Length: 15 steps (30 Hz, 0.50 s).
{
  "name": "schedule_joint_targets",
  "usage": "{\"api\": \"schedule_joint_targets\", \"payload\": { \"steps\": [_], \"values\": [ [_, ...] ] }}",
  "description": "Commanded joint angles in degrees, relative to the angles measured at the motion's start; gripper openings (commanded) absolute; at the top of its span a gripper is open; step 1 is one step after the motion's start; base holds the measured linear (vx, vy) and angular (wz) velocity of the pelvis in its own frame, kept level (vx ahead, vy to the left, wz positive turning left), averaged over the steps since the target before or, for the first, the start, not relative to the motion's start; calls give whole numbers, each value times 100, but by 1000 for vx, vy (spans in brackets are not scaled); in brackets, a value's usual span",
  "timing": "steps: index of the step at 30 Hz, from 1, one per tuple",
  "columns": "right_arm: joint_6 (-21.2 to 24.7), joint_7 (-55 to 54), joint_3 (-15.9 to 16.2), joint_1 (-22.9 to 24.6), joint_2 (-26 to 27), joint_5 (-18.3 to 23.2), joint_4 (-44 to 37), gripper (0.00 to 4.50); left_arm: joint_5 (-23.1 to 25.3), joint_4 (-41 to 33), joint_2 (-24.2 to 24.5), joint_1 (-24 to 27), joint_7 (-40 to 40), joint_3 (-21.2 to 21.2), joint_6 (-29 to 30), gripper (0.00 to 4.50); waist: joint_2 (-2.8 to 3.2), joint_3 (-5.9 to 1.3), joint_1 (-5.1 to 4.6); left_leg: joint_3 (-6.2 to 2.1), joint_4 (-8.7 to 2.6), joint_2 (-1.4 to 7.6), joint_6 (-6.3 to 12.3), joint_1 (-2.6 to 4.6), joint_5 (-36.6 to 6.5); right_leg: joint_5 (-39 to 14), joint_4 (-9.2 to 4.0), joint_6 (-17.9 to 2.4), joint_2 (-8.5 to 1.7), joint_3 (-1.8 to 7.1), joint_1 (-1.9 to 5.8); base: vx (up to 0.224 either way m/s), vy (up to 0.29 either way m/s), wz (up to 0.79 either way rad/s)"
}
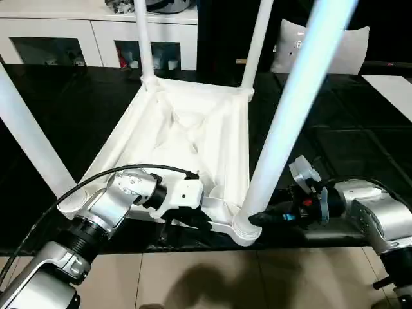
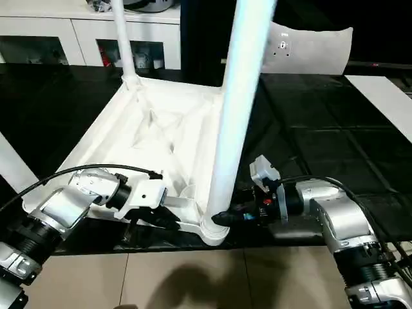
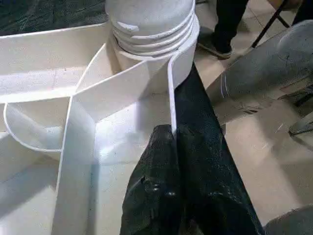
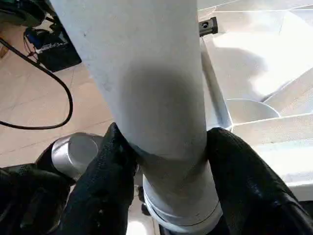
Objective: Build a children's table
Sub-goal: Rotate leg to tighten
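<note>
Our right hand [image 4: 161, 161] was wrapped around the bottom of the near right leg [image 1: 290, 122], one black finger on each side, right above the corner socket [image 1: 243, 226]. The right wrist view made that grip obvious; from the head camera we mostly saw the hand's side against the leg. Our left hand [image 3: 173, 134] was clenched on the thin near rim of the tabletop [image 1: 193, 135], close to that same socket. The left wrist view also showed the leg's threaded end sitting in the socket. The tabletop lay upside down on the black desk [image 1: 335, 148], legs pointing up. Behind it stood a white cabinet [image 1: 96, 32] with glass doors, and tan floor tiles [image 1: 212, 277] ran below the desk edge.
</note>
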Motion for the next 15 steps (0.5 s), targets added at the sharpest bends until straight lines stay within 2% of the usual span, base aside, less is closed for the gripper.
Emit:
{"api": "schedule_joint_targets", "payload": {
  "steps": [1, 4, 7, 8, 10, 11, 12, 14, 15],
  "values": [
    [210, 142, 112, 12, -36, 165, -182, 197, 28, -120, -45, -40, -60, -134, 79, 0, -33, -397, -26, 109, -361, 38, 370, -113, -427, -2168, -433, -47, -325, 385, 434, 0, 0, 0],
    [437, -68, 21, 55, 53, 303, -321, 195, -28, -190, -164, -32, 209, -2, 485, 0, -31, -394, -21, 114, -361, 39, 360, -106, -435, -2180, -441, -51, -325, 384, 428, 0, 0, 0],
    [630, -938, -151, 55, 409, 184, -433, 195, -125, -300, -398, -18, 600, 219, 1016, 0, -34, -380, -20, 115, -361, 23, 297, -99, -466, -2333, -471, 7, -322, 367, 416, 0, 0, 0],
    [669, -1209, -182, 32, 513, 97, -421, 195, -112, -311, -455, -18, 726, 260, 1115, 0, -38, -359, -60, 125, -347, -21, 229, -96, -616, -2678, -541, 173, -313, 320, 403, 0, 0, 0],
    [688, -1786, -261, -25, 763, -77, -373, 194, -102, -324, -601, -25, 1007, 345, 1345, 0, -41, -352, -93, 126, -331, -56, 206, -93, -721, -2906, -595, 331, -296, 270, 395, 0, 0, 0],
    [714, -2198, -319, -70, 946, -195, -336, 193, -104, -345, -723, -32, 1234, 412, 1562, 0, -7, -338, -185, 118, -314, -67, 157, -110, -867, -3087, -663, 503, -276, 200, 390, 0, 0, 0],
    [775, -2732, -389, -130, 1165, -366, -270, 193, -100, -351, -890, -48, 1519, 488, 1807, 0, -14, -339, -264, 104, -293, -73, 118, -109, -980, -3168, -708, 603, -264, 129, 390, 0, 0, 0],
    [980, -3526, -569, -216, 1512, -515, -183, 191, -64, -346, -1153, -81, 1973, 587, 2163, 0, 8, -345, -364, 75, -291, -53, 89, -126, -1074, -3171, -736, 660, -261, 65, 423, 0, 0, 0],
    [1164, -4219, -766, -272, 1816, -601, -152, 191, -40, -287, -1421, -136, 2430, 702, 2423, 0, 35, -366, -465, 36, -302, -4, 107, -127, -1186, -3099, -767, 669, -280, 23, 466, 0, 0, 0]
  ]
}}
